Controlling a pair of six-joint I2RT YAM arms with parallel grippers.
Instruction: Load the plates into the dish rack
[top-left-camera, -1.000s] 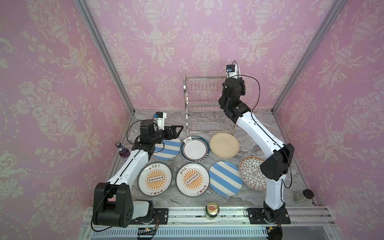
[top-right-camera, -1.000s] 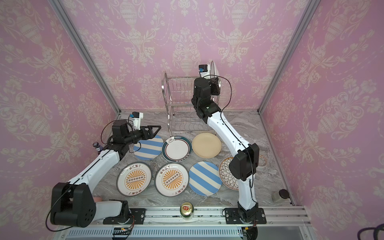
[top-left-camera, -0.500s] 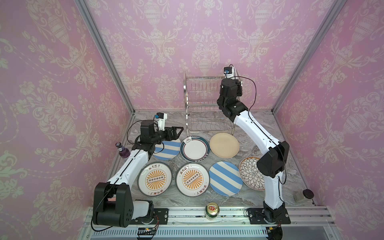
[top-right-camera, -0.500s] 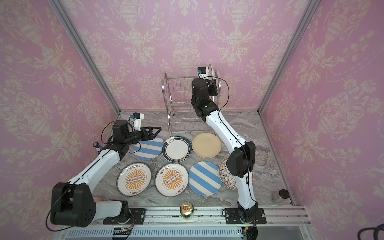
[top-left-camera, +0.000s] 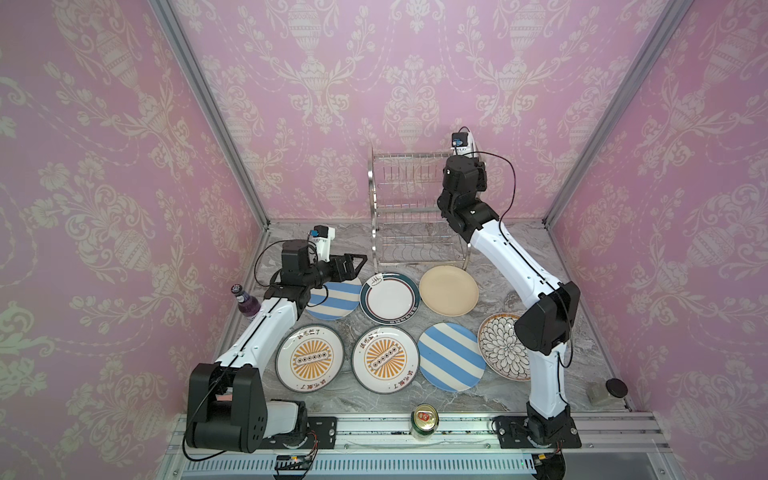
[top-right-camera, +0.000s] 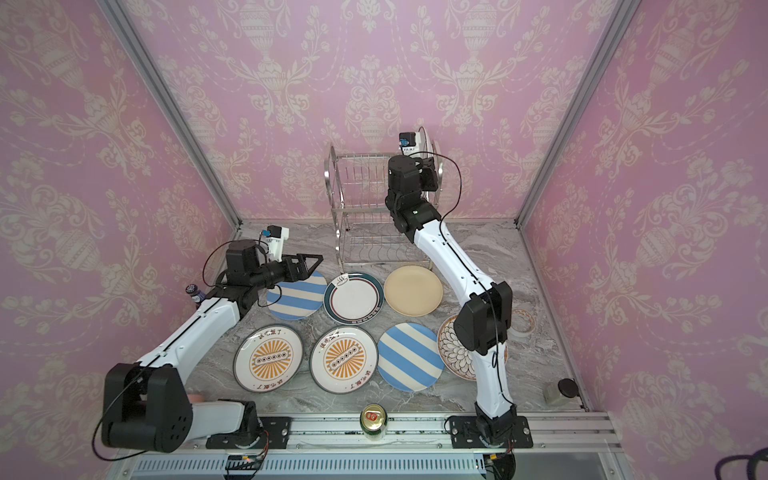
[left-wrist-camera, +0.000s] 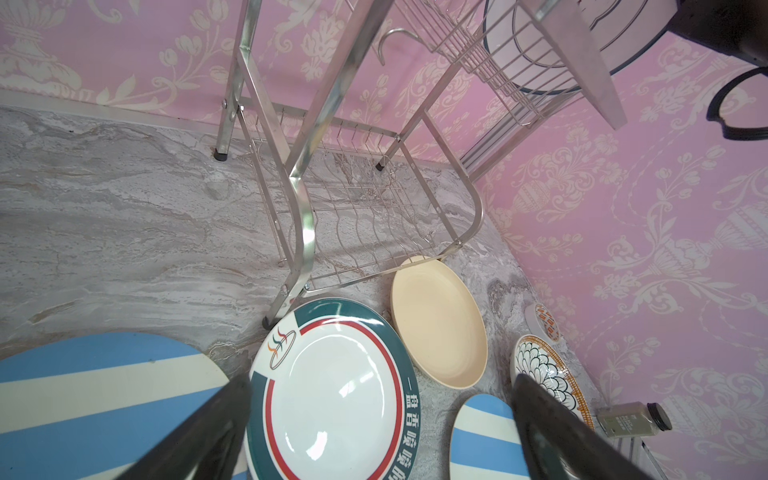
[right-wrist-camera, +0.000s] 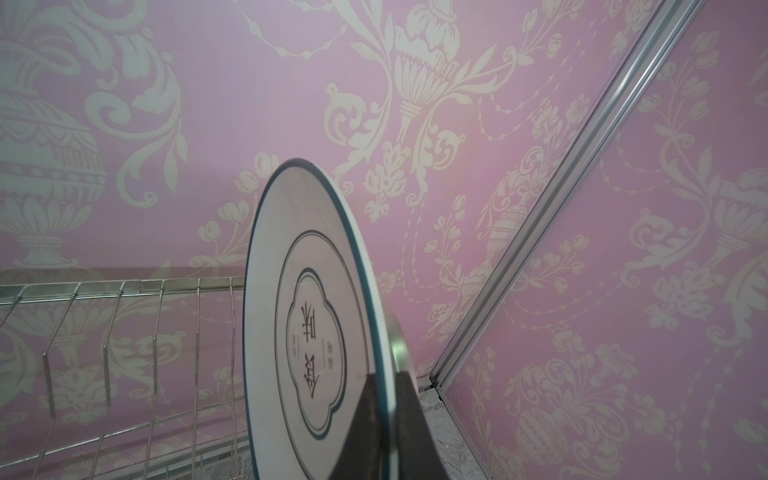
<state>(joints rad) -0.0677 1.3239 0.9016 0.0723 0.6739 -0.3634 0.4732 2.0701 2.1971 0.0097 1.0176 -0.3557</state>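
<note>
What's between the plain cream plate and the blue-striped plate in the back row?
A round white plate with a dark-green rim lies flat between the plain cream plate and the back blue-and-white striped plate; both top views show it.

The dish rack (top-right-camera: 370, 208) stands at upper centre on the table (top-right-camera: 532, 270). At its top right end a white plate (top-right-camera: 424, 137) is held on edge in the jaws of the right arm (top-right-camera: 451, 257). Seven plates (top-right-camera: 413, 291) lie flat lower down. The left jaws gape over the blue-striped plate (top-right-camera: 293, 301) at centre left.
</note>
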